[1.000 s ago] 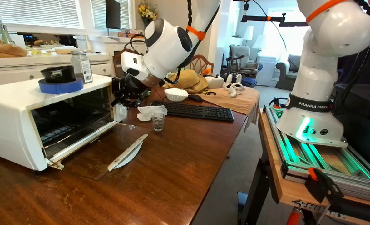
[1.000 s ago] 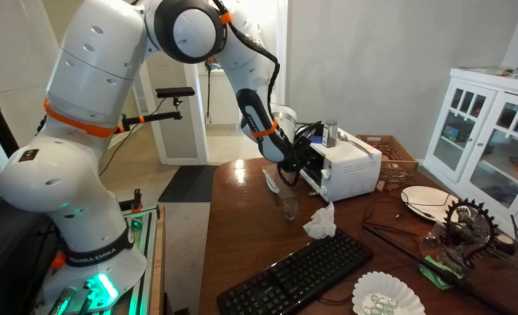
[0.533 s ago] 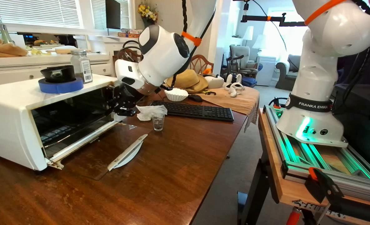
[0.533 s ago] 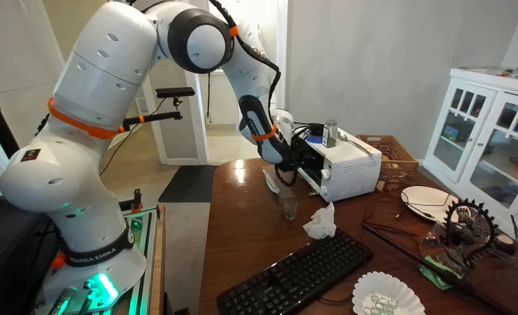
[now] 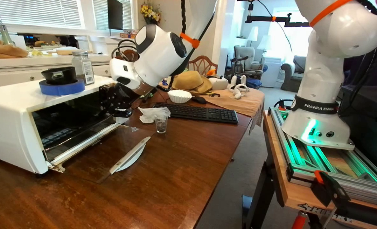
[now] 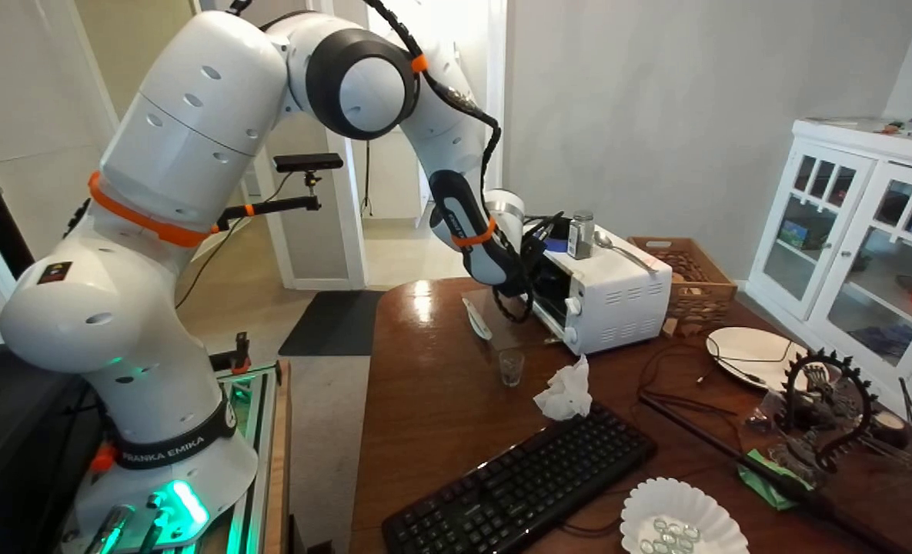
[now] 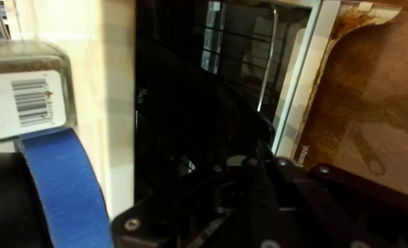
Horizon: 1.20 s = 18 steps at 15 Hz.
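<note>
An oven [image 5: 18,100] is standing on the table [image 5: 175,178], door [image 5: 130,155] lowered; at its open mouth, a claw [image 7: 263,155] is hovering, jaws pressed together. Behind, in an exterior view, a keyboard [image 5: 207,114] and a bowl [image 5: 179,97] are sitting, a hat [image 5: 188,82] resting beyond.

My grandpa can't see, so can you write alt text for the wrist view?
A shut black robot tool is at the dark, open front of a toaster oven, seen sideways, with a metal rack inside. At left, on the oven's top, are a roll of blue tape and a clear jar with a barcode label.
</note>
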Motion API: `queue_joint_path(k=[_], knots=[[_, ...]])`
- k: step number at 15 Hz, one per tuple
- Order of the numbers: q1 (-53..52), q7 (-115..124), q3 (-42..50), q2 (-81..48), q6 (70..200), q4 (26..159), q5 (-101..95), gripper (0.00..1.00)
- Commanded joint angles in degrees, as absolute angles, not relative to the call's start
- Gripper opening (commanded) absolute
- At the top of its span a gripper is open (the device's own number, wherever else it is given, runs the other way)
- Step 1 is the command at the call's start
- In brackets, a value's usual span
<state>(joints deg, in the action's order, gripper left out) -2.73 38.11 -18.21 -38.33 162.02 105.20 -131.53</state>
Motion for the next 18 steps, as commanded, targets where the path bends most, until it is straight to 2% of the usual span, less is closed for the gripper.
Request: queue_joint_path(k=[1, 11, 18], knots=[[-2.8, 36.2, -18.0, -40.9, 164.9, 101.7, -131.8, 0.00], [-3.7, 36.9, -16.7, -39.7, 160.4, 105.5, -126.0, 0.00], [-3.5, 36.4, -17.1, -41.7, 161.9, 102.9, -126.8, 0.00]])
